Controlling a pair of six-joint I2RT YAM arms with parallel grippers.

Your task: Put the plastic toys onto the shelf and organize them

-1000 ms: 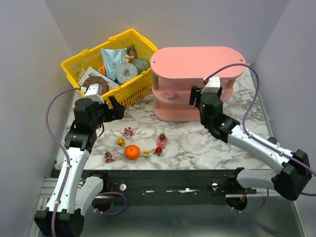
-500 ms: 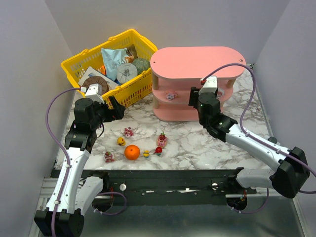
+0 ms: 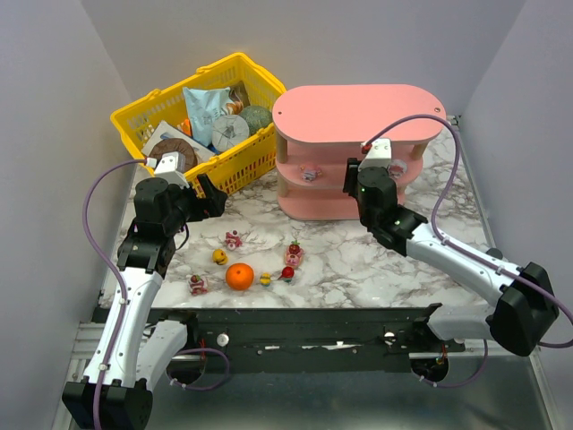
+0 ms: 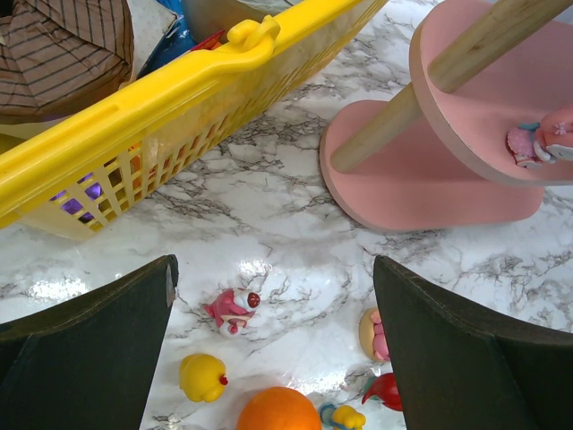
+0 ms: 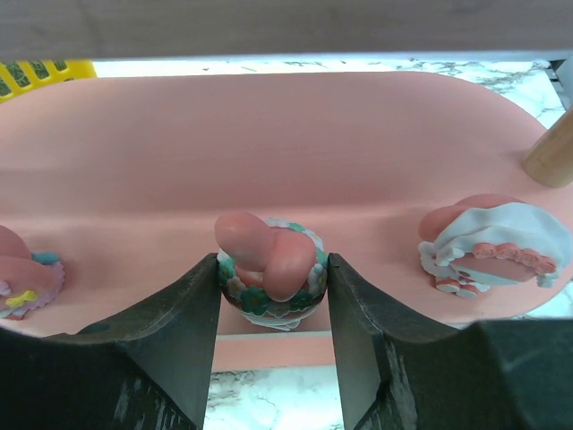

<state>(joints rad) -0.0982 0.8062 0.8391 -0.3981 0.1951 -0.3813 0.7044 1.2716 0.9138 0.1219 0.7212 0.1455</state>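
My right gripper (image 3: 356, 173) is shut on a pink toy with a flowered ring (image 5: 269, 267), held at the front edge of the middle board of the pink shelf (image 3: 358, 112). Two more pink-and-white toys stand on that board, one to the left (image 5: 27, 279) and one to the right (image 5: 488, 246). My left gripper (image 3: 208, 197) is open and empty above the table, next to the basket. Several toys lie on the marble: a pink one (image 4: 233, 309), a yellow duck (image 4: 201, 376), a pink-and-cream one (image 4: 374, 333) and a red one (image 4: 385, 391).
A yellow mesh basket (image 3: 235, 161) of packaged goods stands at the back left, close to the shelf. An orange ball (image 3: 239, 277) lies among the toys near the front edge. A wooden shelf post (image 5: 551, 152) stands right of the held toy.
My right gripper has moved slightly down and closed on the toy at the shelf's middle board. The left arm has not moved.
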